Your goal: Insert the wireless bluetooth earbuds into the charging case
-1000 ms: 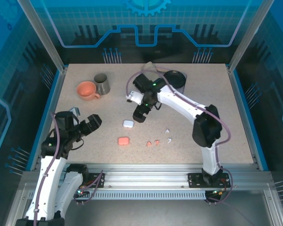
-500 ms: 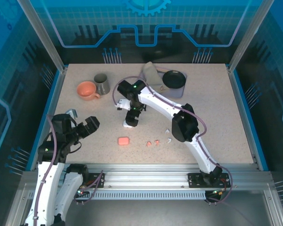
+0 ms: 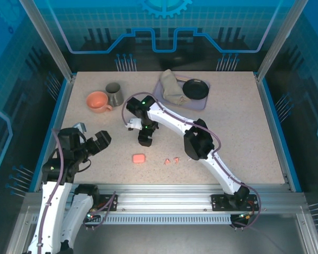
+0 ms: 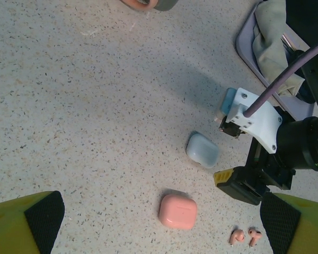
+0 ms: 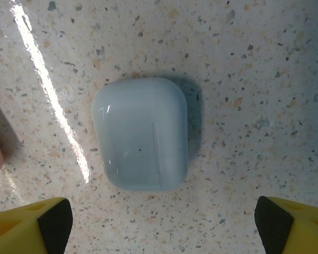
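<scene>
Right pincer (image 3: 144,138): hangs directly over the white case (image 5: 140,133). It is spread wide, with a yellow, black-padded finger (image 5: 55,221) off each side of the case, and it touches nothing.
White case: shut and lying flat near the middle of the surface (image 3: 244,116), with bare speckled top showing past all its edges.
Left pincer (image 3: 91,133): spread and empty, held above the left edge of the surface, well apart from both cases.
Pink case (image 4: 178,211): shut, nearer the arm bases than the white case, with a bare gap between them.
Salmon earbuds (image 4: 236,236): two lie loose just beside each other, to the right of the pink case and not touching it.
Far edge: an orange cup (image 3: 98,101) and a grey mug (image 3: 114,94) stand at the left. A tray (image 3: 201,104) with a cloth (image 3: 172,89) and a black dish (image 3: 195,89) sits toward the right.
Open room: a wide bare stretch lies left of both cases, and the right half beyond the right arm (image 3: 172,117) is bare.
</scene>
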Robot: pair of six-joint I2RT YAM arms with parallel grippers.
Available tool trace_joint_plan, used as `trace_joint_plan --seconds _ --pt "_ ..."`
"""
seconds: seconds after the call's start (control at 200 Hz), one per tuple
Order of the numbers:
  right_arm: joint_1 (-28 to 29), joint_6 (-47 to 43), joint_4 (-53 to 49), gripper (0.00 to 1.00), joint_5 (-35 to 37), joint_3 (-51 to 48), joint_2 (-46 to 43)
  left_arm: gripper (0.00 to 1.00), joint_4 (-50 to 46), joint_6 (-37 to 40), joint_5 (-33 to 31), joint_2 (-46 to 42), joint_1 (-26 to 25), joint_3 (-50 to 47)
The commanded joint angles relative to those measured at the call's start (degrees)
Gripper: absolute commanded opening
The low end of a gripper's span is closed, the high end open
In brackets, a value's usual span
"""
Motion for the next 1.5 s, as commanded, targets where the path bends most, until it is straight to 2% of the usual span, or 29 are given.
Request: trace_joint_plan --seconds 0.0,0.295,0.73,0.86,1.126,1.496 --pt "1.2 -1.7 -2.9 0.92 -0.3 2.4 2.3 0.99 -0.9 1.0 -0.7 0.5 -0.1 2.1" --pt "2.4 -2.6 -2.9 0.91 0.5 4.2 5.2 0.99 -1.3 1.3 -1.5 1.2 -0.1 3.0" --pt "2.8 -3.1 -2.6 0.81 0.9 6.1 8.8 0.99 -1.3 1.6 -1.5 2.1 0.0 3.8" --pt "2.8 -3.2 -2.7 0.77 1.1 6.5 9.7 0.99 -1.4 1.8 -1.8 2.1 -0.1 3.8" --pt "3.0 -2.6 -3.1 0.61 1.4 6.5 10.1 0.99 -1.5 1.9 -1.9 2.2 -0.1 3.9" --pt "2.9 -3.0 0.8 0.46 1.6 3.5 4.3 0.99 -2.0 1.8 -1.6 2.0 -0.1 3.9"
